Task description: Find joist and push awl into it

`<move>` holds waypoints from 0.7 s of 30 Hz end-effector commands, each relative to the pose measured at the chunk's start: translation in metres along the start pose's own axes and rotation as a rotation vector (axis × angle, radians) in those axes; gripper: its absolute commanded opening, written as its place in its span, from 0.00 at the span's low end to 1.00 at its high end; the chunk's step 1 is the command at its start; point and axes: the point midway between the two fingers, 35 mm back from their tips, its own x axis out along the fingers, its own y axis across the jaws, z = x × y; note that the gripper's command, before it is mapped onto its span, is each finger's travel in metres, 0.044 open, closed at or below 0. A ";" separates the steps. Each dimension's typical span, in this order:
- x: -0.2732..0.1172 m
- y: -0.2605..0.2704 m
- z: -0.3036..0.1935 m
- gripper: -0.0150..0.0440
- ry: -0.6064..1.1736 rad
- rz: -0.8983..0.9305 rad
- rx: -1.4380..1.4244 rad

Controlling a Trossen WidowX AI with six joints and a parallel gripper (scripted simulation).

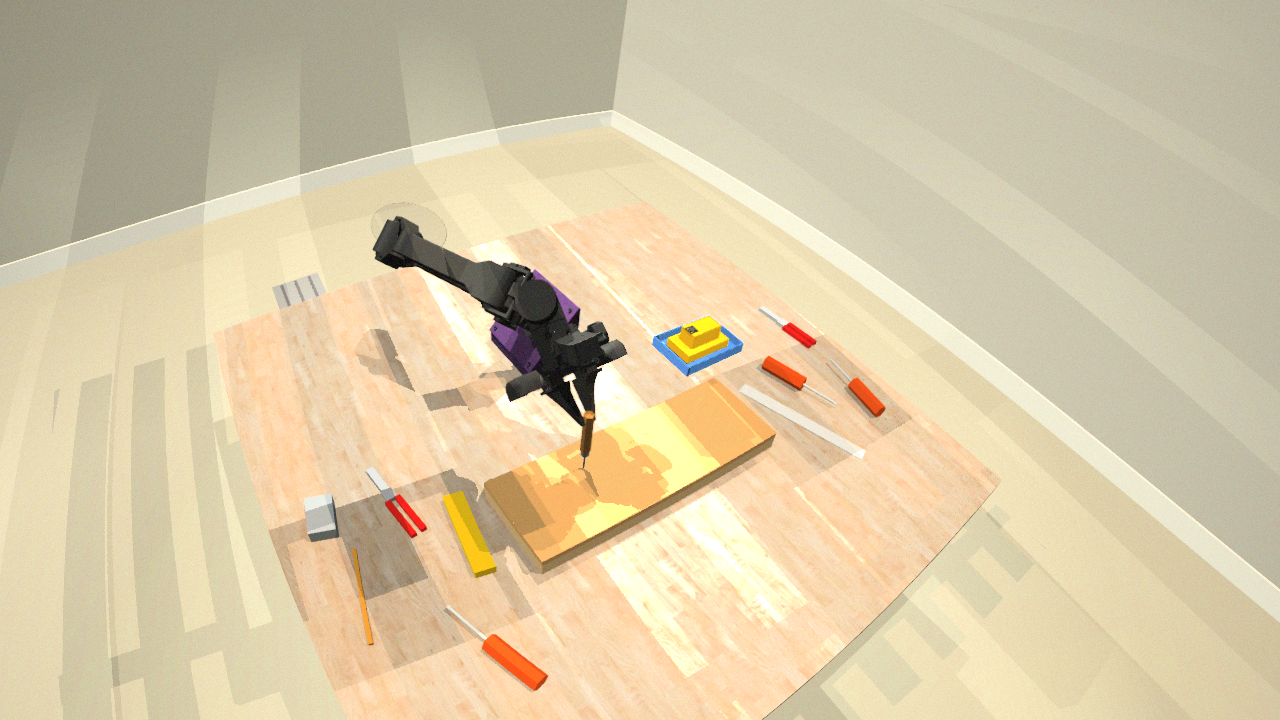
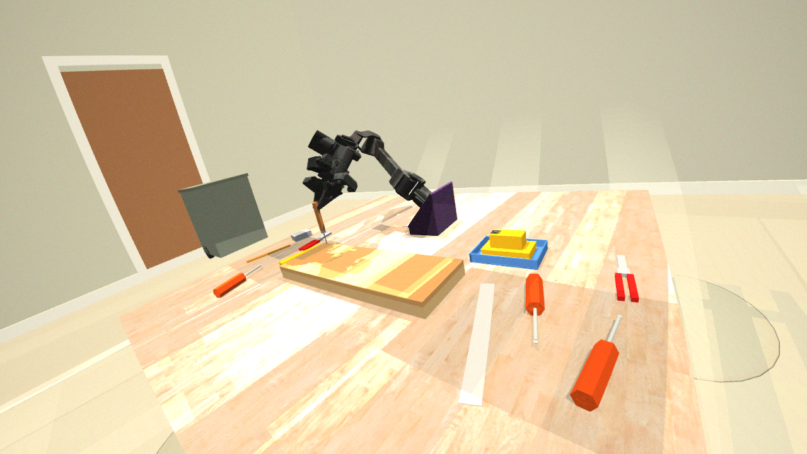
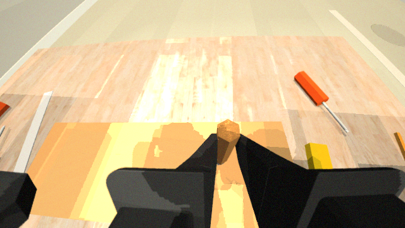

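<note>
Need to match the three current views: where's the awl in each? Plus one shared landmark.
Top: awl just below picture center, point down over the panel's left half.
Exterior: left of center, above the panel's far left end.
Wrist: right of center, handle end toward the camera, between the gripper's fingers.
Shared landmark: floor panel.

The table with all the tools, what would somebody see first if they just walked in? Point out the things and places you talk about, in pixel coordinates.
Probably the black robot arm (image 1: 460, 266) (image 2: 389, 161), leaning over the long orange-yellow floor panel (image 1: 628, 477) (image 2: 372, 272) (image 3: 92, 171), with a brown-handled awl (image 1: 587, 434) (image 2: 318, 217) (image 3: 228, 136) in its gripper (image 1: 586, 416) (image 2: 318, 205) (image 3: 225, 139). Next, the bright yellow stud finder (image 1: 700, 336) (image 2: 507, 243) sitting in a blue tray (image 1: 689, 368) (image 2: 502, 261) beyond one end of the panel. Then the orange-handled screwdrivers lying around the table.
</note>
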 end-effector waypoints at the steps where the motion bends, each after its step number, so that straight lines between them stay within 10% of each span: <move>1: 0.002 0.002 -0.003 0.25 -0.004 0.005 -0.006; 21: 0.011 0.001 -0.014 0.25 -0.005 0.005 -0.006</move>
